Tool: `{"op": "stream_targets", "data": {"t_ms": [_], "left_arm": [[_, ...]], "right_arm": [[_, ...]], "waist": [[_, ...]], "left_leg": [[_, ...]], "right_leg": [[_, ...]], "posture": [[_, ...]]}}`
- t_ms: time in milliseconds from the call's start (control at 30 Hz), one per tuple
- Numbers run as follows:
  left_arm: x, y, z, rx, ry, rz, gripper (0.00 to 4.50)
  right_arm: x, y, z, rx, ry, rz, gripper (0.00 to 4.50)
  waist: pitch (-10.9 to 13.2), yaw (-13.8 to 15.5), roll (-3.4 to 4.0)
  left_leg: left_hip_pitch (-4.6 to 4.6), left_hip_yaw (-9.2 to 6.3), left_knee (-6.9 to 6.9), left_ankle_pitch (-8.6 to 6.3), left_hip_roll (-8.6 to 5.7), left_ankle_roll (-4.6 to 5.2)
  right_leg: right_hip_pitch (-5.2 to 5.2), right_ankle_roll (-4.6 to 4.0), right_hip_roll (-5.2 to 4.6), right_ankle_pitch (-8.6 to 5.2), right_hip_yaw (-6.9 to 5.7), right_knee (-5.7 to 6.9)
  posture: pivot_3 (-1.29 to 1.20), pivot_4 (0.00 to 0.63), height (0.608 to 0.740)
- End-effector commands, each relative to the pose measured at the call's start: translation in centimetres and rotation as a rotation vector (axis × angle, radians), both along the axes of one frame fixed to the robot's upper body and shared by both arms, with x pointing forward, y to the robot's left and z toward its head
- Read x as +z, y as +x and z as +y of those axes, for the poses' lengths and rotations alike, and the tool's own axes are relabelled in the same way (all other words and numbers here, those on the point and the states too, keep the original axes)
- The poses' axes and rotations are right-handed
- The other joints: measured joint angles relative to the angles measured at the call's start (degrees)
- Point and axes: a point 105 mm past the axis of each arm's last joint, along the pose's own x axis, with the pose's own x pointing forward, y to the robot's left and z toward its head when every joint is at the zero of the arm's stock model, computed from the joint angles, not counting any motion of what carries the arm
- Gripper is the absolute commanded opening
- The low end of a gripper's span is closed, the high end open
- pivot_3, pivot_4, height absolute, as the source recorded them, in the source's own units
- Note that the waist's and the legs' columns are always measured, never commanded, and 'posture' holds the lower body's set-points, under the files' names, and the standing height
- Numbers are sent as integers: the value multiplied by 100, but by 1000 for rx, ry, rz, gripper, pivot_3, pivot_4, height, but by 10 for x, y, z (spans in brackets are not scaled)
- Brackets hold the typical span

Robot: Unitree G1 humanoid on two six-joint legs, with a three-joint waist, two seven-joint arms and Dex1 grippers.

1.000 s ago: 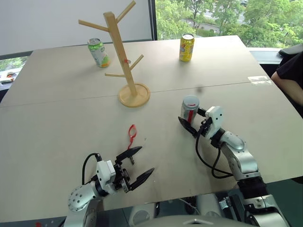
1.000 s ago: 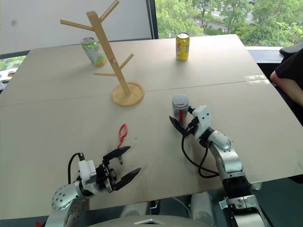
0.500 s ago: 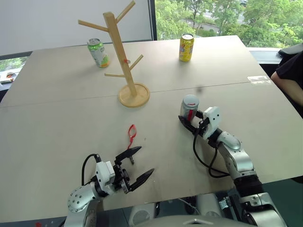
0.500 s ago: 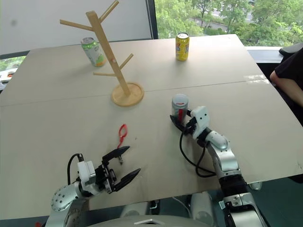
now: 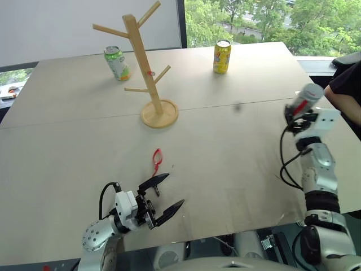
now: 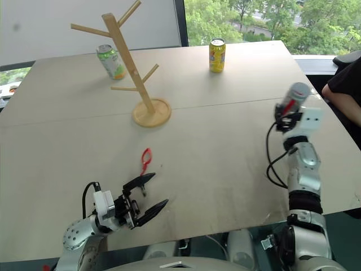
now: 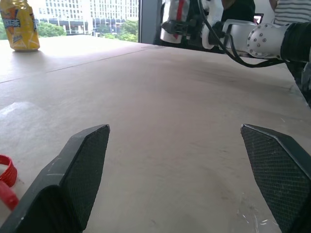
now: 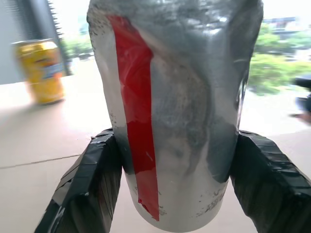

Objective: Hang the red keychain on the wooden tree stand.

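While L gripper (image 5: 161, 195) gapes, red keychain (image 5: 157, 158) just ahead.

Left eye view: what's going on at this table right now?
The right tool is shut on a silver can with a red stripe, held up off the table near its right edge. The left tool is open, low over the table just short of the red keychain, which lies flat and untouched. The wooden tree stand stands farther back with nothing hung on it, between a green can and a yellow can.
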Motion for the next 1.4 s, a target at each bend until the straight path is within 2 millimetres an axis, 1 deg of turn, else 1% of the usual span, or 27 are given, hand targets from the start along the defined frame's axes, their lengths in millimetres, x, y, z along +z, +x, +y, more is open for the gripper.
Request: {"op": "stream_targets", "data": {"t_ms": [33, 133, 300, 367, 400, 467, 633, 700, 767, 833, 900, 933, 1100, 1200, 1233, 1300, 1333, 1400], "left_arm": [[3, 2, 1, -6, -16, -18, 4500], [3, 3, 1, -11, -16, -20, 4500], [3, 3, 2, -13, -16, -21, 4500], [3, 2, 2, -13, -15, -21, 4500], [3, 2, 2, -13, -15, -20, 4500], [3, 2, 2, -12, -16, -20, 4500], [2, 3, 2, -12, -17, -20, 4500], [2, 3, 2, -11, -17, -20, 4500], [2, 3, 2, -11, -18, -19, 4500], [1, 3, 2, -12, -19, -17, 4500], [1, 2, 2, -13, -19, -14, 4500], [0, 2, 2, -13, -19, -12, 4500], [-1, 2, 3, -16, -17, -7, 4500], [-1, 2, 4, -14, -16, -4, 4500], [-1, 3, 4, -8, -19, -4, 4500], [0, 4, 6, 13, -31, -5, 4500], [3, 7, 6, 45, -51, -2, 4500], [6, 11, 7, 93, -76, 0, 4500]], "right_arm": [[10, 0, -21, -69, 27, -36, 2749], [3, 0, -25, -73, 51, -19, 2749], [-6, -2, -24, -74, 59, 6, 2749], [-7, -3, -23, -70, 56, 7, 3766], [-7, -4, -22, -66, 56, 6, 4130], [-8, -4, -21, -63, 54, 4, 4387], [-3, -4, -19, -46, 41, -13, 4387], [2, -5, -20, -48, 27, -33, 4387], [12, -7, -19, -45, -5, -69, 4387], [37, -10, -17, -49, -56, -155, 4387], [57, -13, -16, -47, -78, -224, 4387], [66, -14, -13, -37, -100, -254, 4387], [101, -19, -1, -23, -172, -354, 4387], [113, -21, 6, -6, -196, -385, 4387], [115, -22, 12, 23, -202, -390, 4387], [115, -21, 29, 136, -194, -374, 4387], [109, -24, 49, 271, -236, -354, 4387], [98, -33, 74, 457, -276, -316, 4387]], "waist": [[-1, -30, 3], [-7, -48, 15], [-8, -52, 20], [-9, -52, 21], [-9, -52, 21], [-9, -53, 21], [-9, -54, 21], [-9, -54, 21], [-9, -55, 23], [-8, -57, 30], [-8, -58, 39], [-8, -58, 41], [-10, -68, 45], [-10, -67, 46], [-10, -66, 47], [-10, -70, 47], [-11, -74, 48], [-11, -70, 49]], "left_leg": [[1, 1, 0, 0, 0, 0], [2, 3, 0, 0, 0, 1], [3, 4, 0, 0, 0, 1], [3, 4, 0, 0, 0, 1], [3, 4, 0, 0, 0, 1], [3, 4, 0, 0, 0, 1], [3, 4, 0, 0, 0, 1], [4, 4, 0, 0, 0, 1], [4, 5, 0, 0, 0, 1], [4, 4, 0, 0, 0, 1], [4, 3, 0, 0, 1, 1], [5, 2, 0, 0, 1, 1], [7, 3, -1, 0, 1, 1], [8, 4, -1, 0, 1, 1], [8, 4, -1, 0, 1, 1], [8, 3, -1, 0, 1, 1], [8, 2, -1, 0, 2, 1], [10, -3, -2, -1, 8, 3]], "right_leg": [[0, 0, 0, 0, 2, 2], [0, 1, 0, 1, 4, 3], [0, 2, -1, 1, 7, 5], [0, 2, -1, 1, 8, 5], [0, 2, -1, 1, 8, 5], [0, 2, -1, 1, 8, 5], [0, 0, -1, 0, 9, 5], [0, 1, -1, 0, 9, 5], [0, 1, -1, 0, 10, 5], [0, 1, -1, 0, 10, 5], [-1, 1, -1, 0, 11, 5], [-1, 1, -1, 0, 11, 6], [0, 0, -1, 0, 11, 6], [0, 0, -1, 0, 11, 6], [0, 0, -1, 0, 11, 6], [0, 0, -1, 0, 11, 6], [0, 0, -1, 0, 11, 6], [0, 1, -1, 0, 12, 6]], "posture": [[0, 150, 740], [0, 150, 740], [0, 150, 740], [0, 150, 740], [0, 150, 740], [0, 150, 740], [0, 150, 740], [0, 150, 740], [0, 150, 740], [0, 150, 740], [0, 150, 740], [0, 150, 740], [0, 150, 740], [0, 150, 740], [0, 150, 740], [0, 150, 740], [0, 150, 740], [0, 150, 740]]}}
